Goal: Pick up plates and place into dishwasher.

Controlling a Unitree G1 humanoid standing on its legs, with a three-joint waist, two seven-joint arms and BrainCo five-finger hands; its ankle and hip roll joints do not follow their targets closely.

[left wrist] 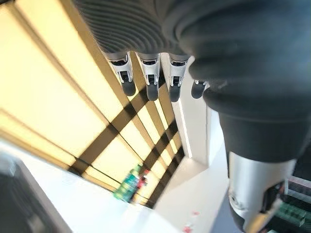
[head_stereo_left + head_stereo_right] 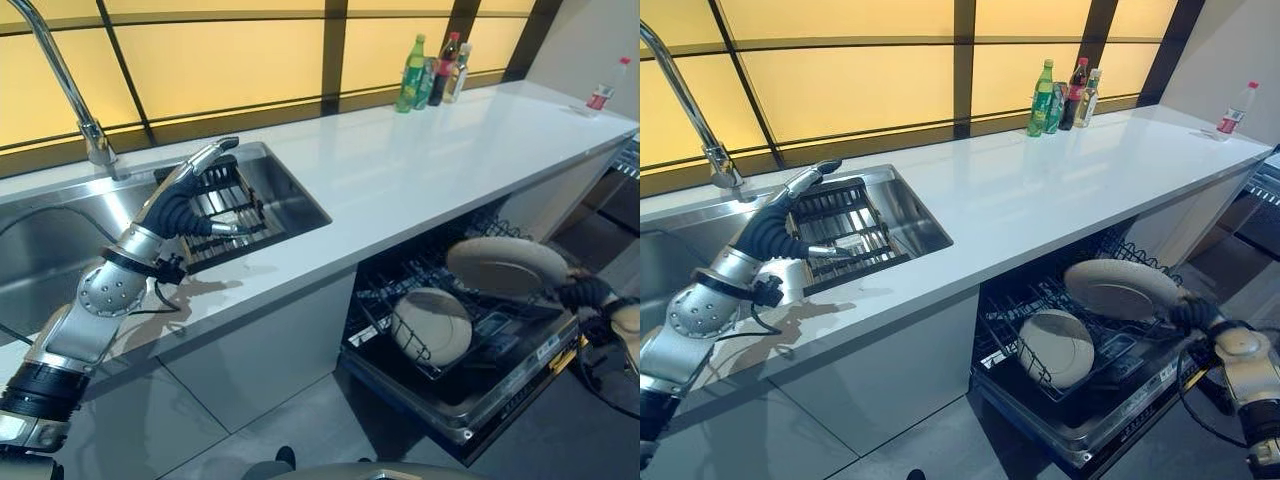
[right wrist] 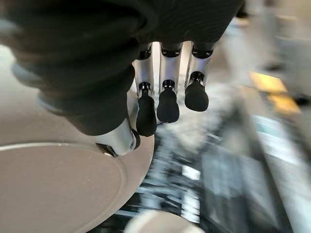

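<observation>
Right hand [image 2: 1196, 312], at the lower right of the head view, pinches a pale round plate [image 2: 1118, 288] by its rim, held flat over the open dishwasher rack [image 2: 400, 300]; its wrist view shows the thumb [image 3: 119, 138] pressed on top. Another plate [image 2: 432, 325] stands tilted in the rack below. Left hand [image 2: 185, 200], fingers relaxed and holding nothing, hangs over the sink [image 2: 290, 200] at centre left, with bottles [image 2: 430, 72] at the top.

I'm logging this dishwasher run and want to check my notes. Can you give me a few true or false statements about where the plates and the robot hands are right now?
1. The right robot hand pinches a plate above the dishwasher rack. True.
2. Another plate already stands in the rack. True.
3. The left robot hand holds a plate. False: it holds nothing, open over the sink.
4. The bottles stand in the sink. False: they stand on the countertop, by the window.
</observation>
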